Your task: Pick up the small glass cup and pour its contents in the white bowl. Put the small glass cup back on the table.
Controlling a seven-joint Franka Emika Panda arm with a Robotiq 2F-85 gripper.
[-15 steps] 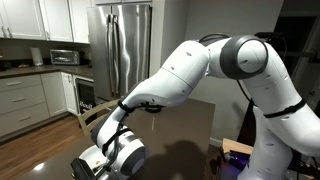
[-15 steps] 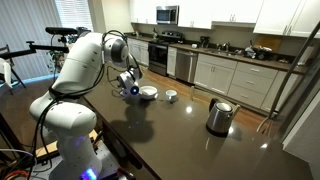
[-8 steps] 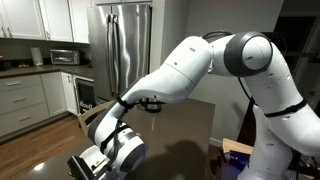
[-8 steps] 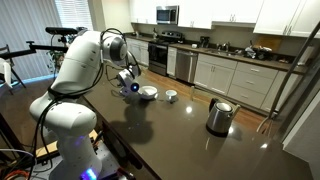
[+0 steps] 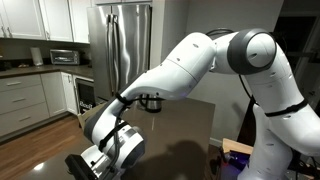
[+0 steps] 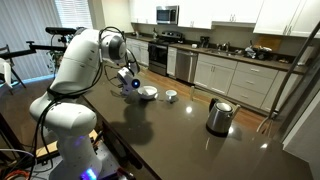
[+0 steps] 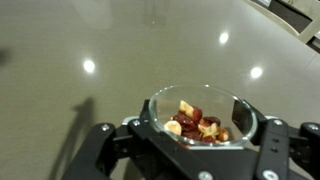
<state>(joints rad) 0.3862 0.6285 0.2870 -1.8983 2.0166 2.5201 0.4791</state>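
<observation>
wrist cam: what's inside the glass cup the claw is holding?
The small glass cup holds a heap of dark red and pale yellow chunks. Anything beneath the top pieces is covered by them.

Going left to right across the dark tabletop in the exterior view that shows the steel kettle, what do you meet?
The black pincer gripping the small clear glass cup → wide shallow white bowl → small pale round dish → round steel kettle.
</observation>
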